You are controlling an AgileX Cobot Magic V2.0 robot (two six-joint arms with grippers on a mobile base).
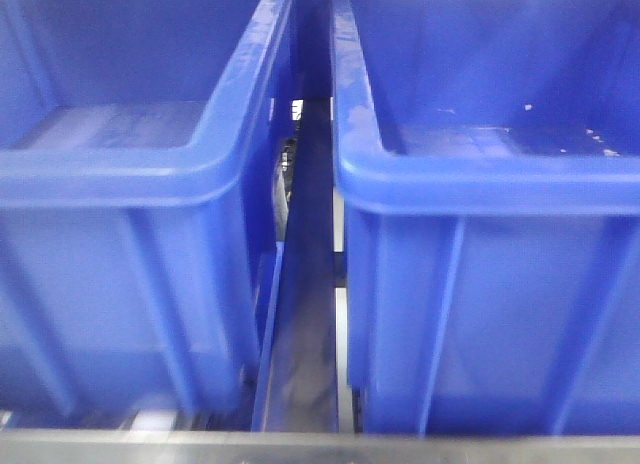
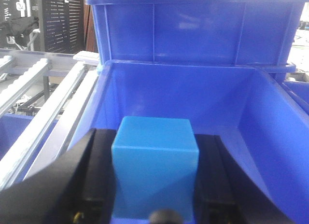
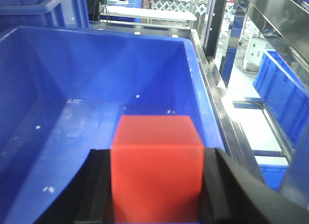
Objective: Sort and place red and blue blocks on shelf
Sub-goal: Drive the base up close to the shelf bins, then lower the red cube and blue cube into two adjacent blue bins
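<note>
We have the left pincer [image 2: 154,200] closed on the blue block [image 2: 154,168], its black fingers [image 2: 99,185] pressed flat against opposite side faces. The right pincer [image 3: 155,200] grips the red block [image 3: 155,161] the same way. Each block hangs above the open mouth of a large bin. The blue one is over a blue bin [image 2: 203,96] whose far wall sits at 12 o'clock, with white roller rails [image 2: 43,98] of the shelf [image 2: 58,64] running off toward 10 o'clock. The red one is over a speckled bin [image 3: 63,79].

We judge the blocks are held over separate bins so each colour drops into its own, and gripped by flat sides so they cannot twist. Being cubes, they have no long axis. Each shows a level top face and a front face square to the wrist camera, side edges running toward 12 o'clock.

In the front view a 9 o'clock bin [image 1: 120,174] and a 3 o'clock bin [image 1: 480,184] stand side by side with a narrow gap between — neither pincer shows there. Releasing seems the next step.
</note>
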